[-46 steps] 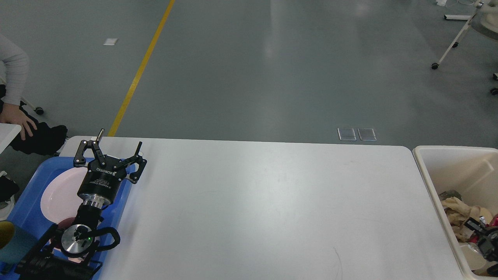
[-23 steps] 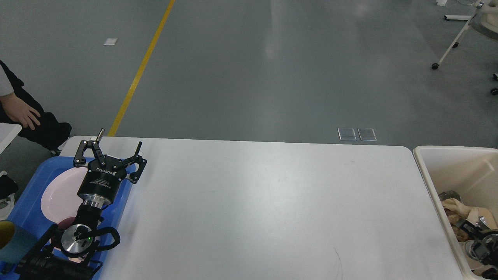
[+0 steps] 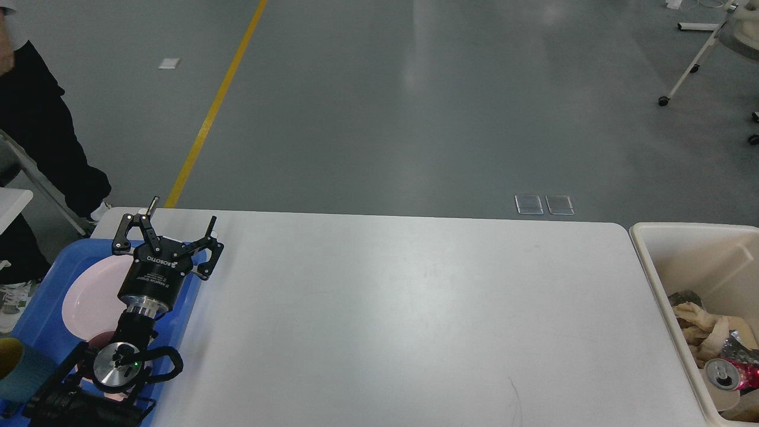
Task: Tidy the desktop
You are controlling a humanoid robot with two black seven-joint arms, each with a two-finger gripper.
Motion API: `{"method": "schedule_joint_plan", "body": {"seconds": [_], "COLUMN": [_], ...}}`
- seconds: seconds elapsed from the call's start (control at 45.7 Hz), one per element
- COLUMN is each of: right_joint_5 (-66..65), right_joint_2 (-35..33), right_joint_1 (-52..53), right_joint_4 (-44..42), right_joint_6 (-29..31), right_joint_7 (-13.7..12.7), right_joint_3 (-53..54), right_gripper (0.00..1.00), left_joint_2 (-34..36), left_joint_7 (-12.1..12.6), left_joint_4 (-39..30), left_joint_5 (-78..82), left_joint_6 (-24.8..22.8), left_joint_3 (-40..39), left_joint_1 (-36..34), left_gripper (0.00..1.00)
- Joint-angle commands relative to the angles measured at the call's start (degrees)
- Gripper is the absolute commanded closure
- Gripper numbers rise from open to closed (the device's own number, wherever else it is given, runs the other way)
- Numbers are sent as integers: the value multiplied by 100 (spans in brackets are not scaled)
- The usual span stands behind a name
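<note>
bench [image 3: 415, 314] smooth white, slight sheen. blue tray [image 3: 41, 308] glossy plastic. pink plate [image 3: 89, 296] smooth. bin [image 3: 652, 261] cream plastic, holds crumpled cloth [image 3: 705, 323], shiny metal can [image 3: 726, 373].

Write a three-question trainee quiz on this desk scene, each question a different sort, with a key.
1. True or false: the left gripper holds a can.
2. Multiple choice: the pink plate lies A) on the bare desktop, B) in the blue tray, C) in the cream bin.
3. Fill in: the can lies in the ____.

Key:
1. False; its jaws are open and empty.
2. B.
3. Bin, among crumpled rubbish at the desk's right end.
</note>
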Motion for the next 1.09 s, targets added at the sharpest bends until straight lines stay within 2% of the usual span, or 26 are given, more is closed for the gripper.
{"method": "schedule_joint_plan", "body": {"seconds": [0.0,0.131,0.241,0.35,0.437,0.525,0.569,0.7,0.765,0.853,1.071], "right_joint_5": [-7,-16,-16,-95,-121,-384,-682,-1851,-2055,-2055,-2055], "right_joint_2": [-328,-548,-627,-496,-347,-48,145,506,682,866,1350], "right_joint_1": [515,736,614,-115,-905,-1548,-1777,-2252,-2471,-2692,-2718], "right_joint_4": [572,1433,2075,2962,3858,4475,4598,4634,4669,4801,4801], "right_joint_6": [-5,4,4,48,92,101,153,250,338,549,496], "right_joint_7": [23,40,66,75,154,575,926,2244,2606,2677,2668], "right_joint_3": [889,1766,3531,5404,6319,6821,6962,7051,7051,7051,7060], "right_gripper": [0,0,0,0,0,0,0,0,0,0,0], "left_joint_2": [0,0,0,0,0,0,0,0,0,0,0], "left_joint_7": [0,0,0,0,0,0,0,0,0,0,0], "left_joint_4": [0,0,0,0,0,0,0,0,0,0,0], "left_joint_5": [0,0,0,0,8,0,0,0,0,0,0], "left_joint_6": [0,0,0,0,0,0,0,0,0,0,0], "left_joint_3": [0,0,0,0,0,0,0,0,0,0,0], "left_joint_1": [-2,-2,6,-2,-2,-2,6,-2,-2,6,6], "left_gripper": [3,3,4,4,4,4,3,4,4,4,4]}}
